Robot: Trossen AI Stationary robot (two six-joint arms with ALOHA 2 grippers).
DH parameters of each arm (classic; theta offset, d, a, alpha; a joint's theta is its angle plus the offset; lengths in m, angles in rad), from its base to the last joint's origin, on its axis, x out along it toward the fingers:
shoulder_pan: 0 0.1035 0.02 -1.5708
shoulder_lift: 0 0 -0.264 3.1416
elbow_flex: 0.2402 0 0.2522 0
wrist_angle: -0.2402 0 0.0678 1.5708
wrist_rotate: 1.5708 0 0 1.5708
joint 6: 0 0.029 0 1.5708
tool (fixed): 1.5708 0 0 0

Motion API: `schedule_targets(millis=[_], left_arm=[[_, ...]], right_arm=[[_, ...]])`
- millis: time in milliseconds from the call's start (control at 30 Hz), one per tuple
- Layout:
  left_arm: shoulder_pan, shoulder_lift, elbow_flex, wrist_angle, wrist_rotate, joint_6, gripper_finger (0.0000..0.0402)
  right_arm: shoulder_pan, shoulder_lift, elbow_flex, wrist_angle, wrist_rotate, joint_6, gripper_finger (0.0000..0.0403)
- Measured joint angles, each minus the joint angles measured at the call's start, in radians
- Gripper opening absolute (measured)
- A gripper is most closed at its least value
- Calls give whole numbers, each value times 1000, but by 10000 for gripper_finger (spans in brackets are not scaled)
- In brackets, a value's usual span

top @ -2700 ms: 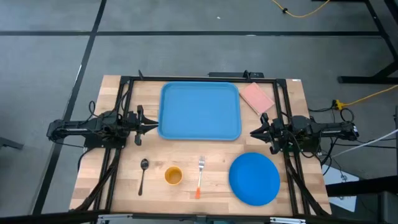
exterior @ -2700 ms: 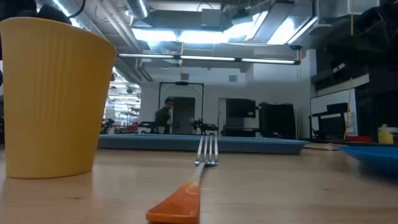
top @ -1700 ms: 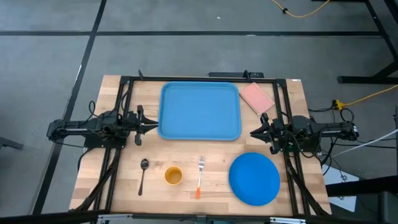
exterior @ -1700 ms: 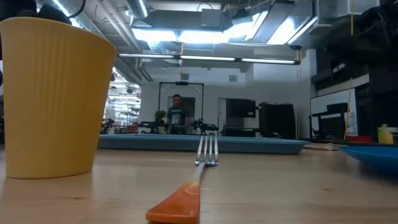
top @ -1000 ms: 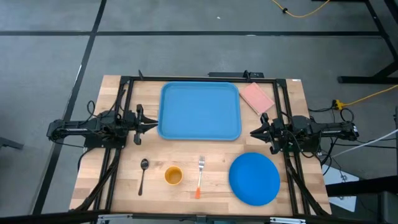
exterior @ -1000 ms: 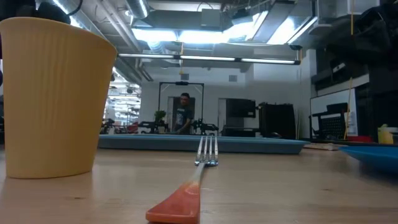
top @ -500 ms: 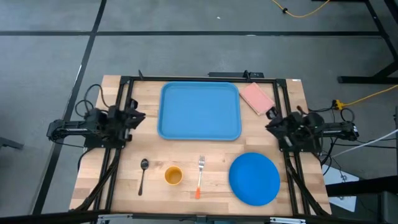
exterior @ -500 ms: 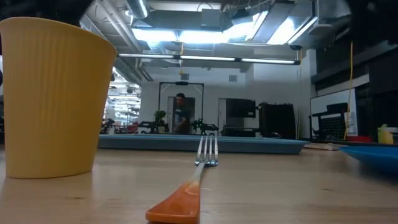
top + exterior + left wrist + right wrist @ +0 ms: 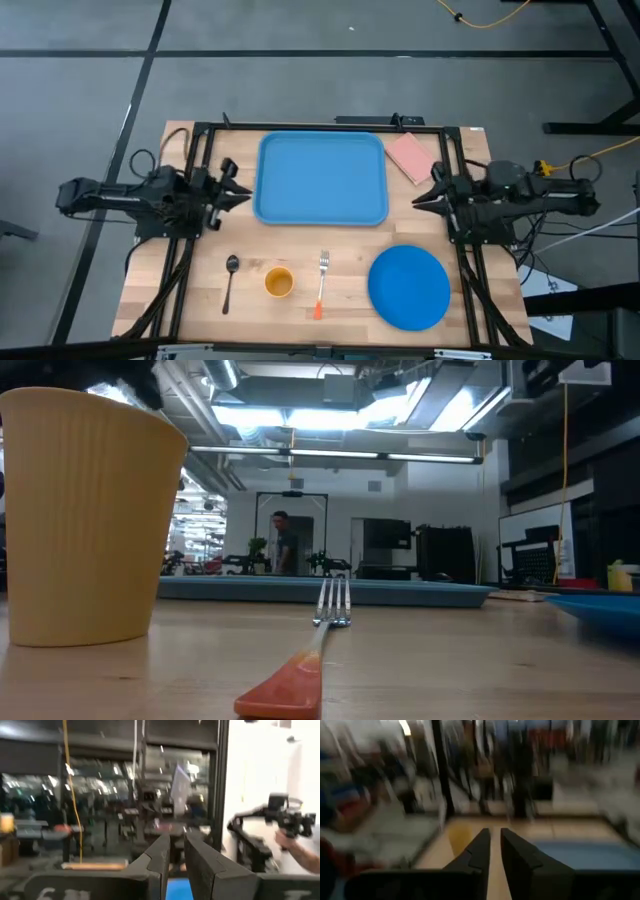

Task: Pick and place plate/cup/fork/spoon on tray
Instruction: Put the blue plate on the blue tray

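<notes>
The light-blue tray (image 9: 320, 180) lies at the table's far middle. On the near strip lie the dark spoon (image 9: 230, 281), the yellow-orange cup (image 9: 278, 283), the orange-handled fork (image 9: 321, 284) and the round blue plate (image 9: 408, 288). In the low view the cup (image 9: 90, 510) stands upright at the left, the fork (image 9: 318, 660) lies flat, and the plate's rim (image 9: 600, 605) shows at the right. My left gripper (image 9: 238, 191) is beside the tray's left edge, above the table, slightly open and empty. My right gripper (image 9: 418, 200) is beside the tray's right edge, slightly open and empty.
A pink rectangular pad (image 9: 412, 157) lies at the far right, beside the tray. A black frame (image 9: 300, 125) runs along the table's far side and both ends. A person stands far off in the room (image 9: 281, 545), and a person's hand (image 9: 300, 847) shows beyond the table.
Both arms have lifted out of their resting pose. Each gripper drew back from the tray, rose, and came forward again toward the tray's edge. The right wrist view is blurred by motion. Nothing on the table has moved. The person in the room has walked about.
</notes>
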Motion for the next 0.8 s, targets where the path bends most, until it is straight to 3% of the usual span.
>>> schedule_targets(millis=[133,233,500,667,800], left_arm=[[0,164,120,-113,45,0,51],[0,271,197,-200,54,38,51],[-1,432,309,-228,56,112,51],[-1,455,314,-229,57,113,51],[-1,455,314,-231,57,113,51]], right_arm=[[0,114,122,-292,36,98,51],[0,174,161,-402,36,86,51],[0,249,161,-456,48,83,51],[0,307,160,-570,70,203,51],[-1,357,159,-578,72,200,51]])
